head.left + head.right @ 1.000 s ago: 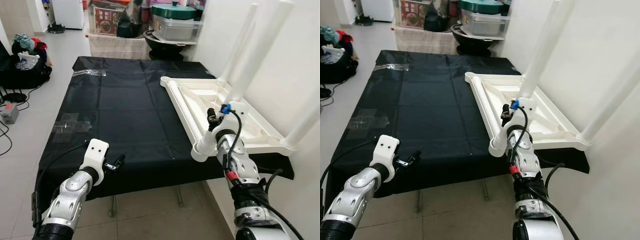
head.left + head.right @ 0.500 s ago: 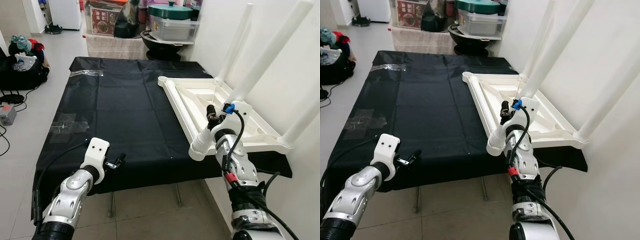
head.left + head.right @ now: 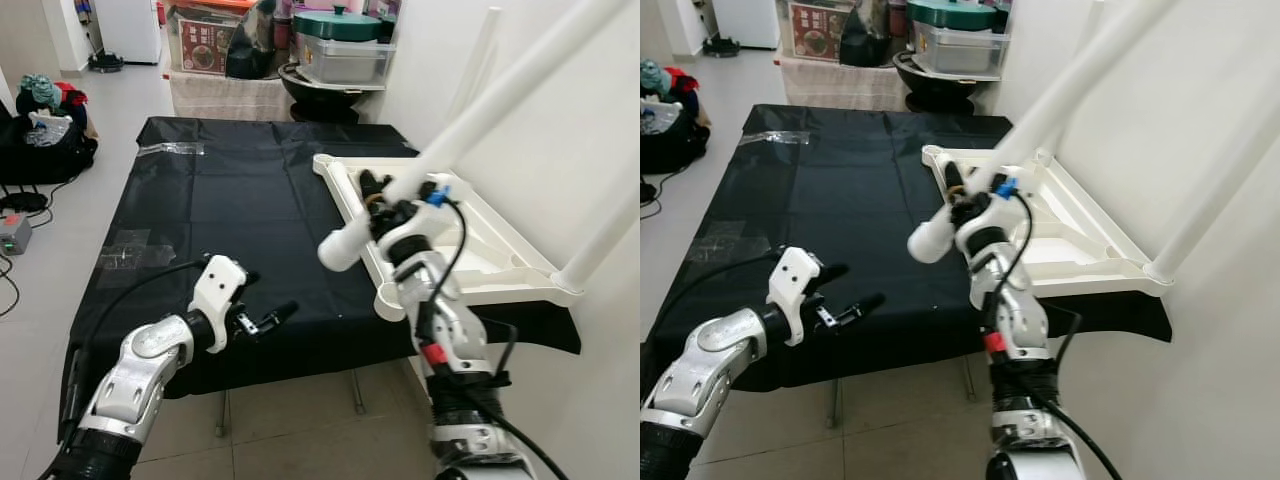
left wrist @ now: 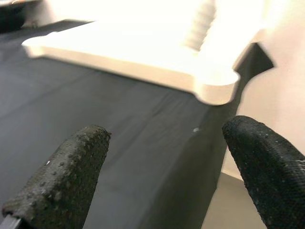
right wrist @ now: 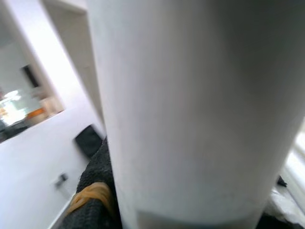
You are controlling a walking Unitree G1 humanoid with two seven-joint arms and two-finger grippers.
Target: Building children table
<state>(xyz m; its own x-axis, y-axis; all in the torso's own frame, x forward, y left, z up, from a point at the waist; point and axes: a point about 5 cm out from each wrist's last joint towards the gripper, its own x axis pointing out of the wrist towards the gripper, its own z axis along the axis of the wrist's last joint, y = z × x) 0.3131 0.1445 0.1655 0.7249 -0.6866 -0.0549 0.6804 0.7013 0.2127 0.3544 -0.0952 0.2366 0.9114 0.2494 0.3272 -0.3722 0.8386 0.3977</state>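
Gripping white table leg (image 3: 480,110) w/ right pincer (image 3: 378,205), tilted over tabletop (image 3: 490,250), left pincer (image 3: 262,318) open

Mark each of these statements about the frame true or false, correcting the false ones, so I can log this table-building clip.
1. The right gripper is shut on a white table leg. True.
2. The left gripper is holding a second leg. False: its fingers are open and hold nothing, above the black cloth.
3. The white tabletop lies upside down on the right side of the cloth. True.
4. The held leg stands upright in its corner socket. False: it is tilted, its lower end out over the cloth, free of the tabletop.
5. A leg is fitted at the tabletop's near right corner. True.
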